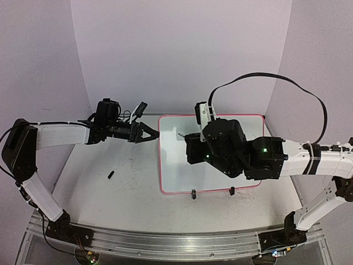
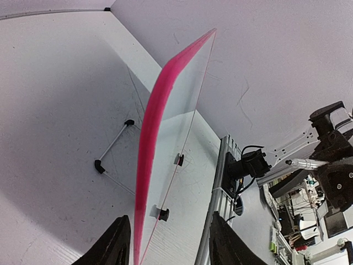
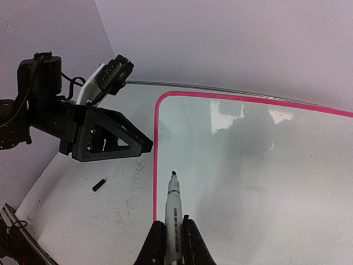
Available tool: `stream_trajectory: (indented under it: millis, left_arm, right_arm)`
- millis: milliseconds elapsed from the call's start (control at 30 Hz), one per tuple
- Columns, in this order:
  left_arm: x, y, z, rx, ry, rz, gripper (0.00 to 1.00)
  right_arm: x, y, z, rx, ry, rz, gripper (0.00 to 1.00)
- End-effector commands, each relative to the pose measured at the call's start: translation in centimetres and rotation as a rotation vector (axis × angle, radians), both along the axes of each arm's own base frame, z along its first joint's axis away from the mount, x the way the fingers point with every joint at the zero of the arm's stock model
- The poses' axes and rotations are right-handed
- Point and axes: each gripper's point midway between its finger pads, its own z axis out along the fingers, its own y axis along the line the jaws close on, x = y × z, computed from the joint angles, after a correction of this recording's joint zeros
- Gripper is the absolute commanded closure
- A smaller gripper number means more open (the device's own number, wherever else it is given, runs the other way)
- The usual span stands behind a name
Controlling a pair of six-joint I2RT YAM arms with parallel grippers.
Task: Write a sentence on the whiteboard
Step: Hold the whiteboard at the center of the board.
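The whiteboard (image 1: 175, 165) lies flat toward the table's (image 1: 110, 210) far right, with its clips (image 1: 193, 193) on the near edge. The left gripper (image 1: 154, 133) sits at the board's left edge near the far corner, jaws partly apart, astride the pink rim. The right gripper (image 3: 174, 245) is clamped on a marker (image 3: 174, 212), tip over the board's left side — touching or not, can't tell. A small black piece (image 1: 111, 175) lies on the table left of the board.

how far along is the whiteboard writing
Done: the right gripper is shut on an uncapped marker, tip aimed at the whiteboard near its left edge. In hand: the left gripper has its jaws open either side of that edge, seemingly to steady it. Left: all the writing; the board shows no marks.
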Motion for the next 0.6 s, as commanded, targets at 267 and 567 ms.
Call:
stream_trajectory:
  millis: [267,567]
  left_arm:
    - [1.0,-1.7,2.3,-0.073,-0.097,-0.024,0.68]
    - [1.2,-1.8,1.4,-0.064,-0.106,-0.027,0.74]
  right_arm:
    - [0.8,4.2,-1.8,-0.05,0.004,0.079,1.0]
    - [1.6,5.4,-2.8,-0.083,-0.005,0.066,1.0]
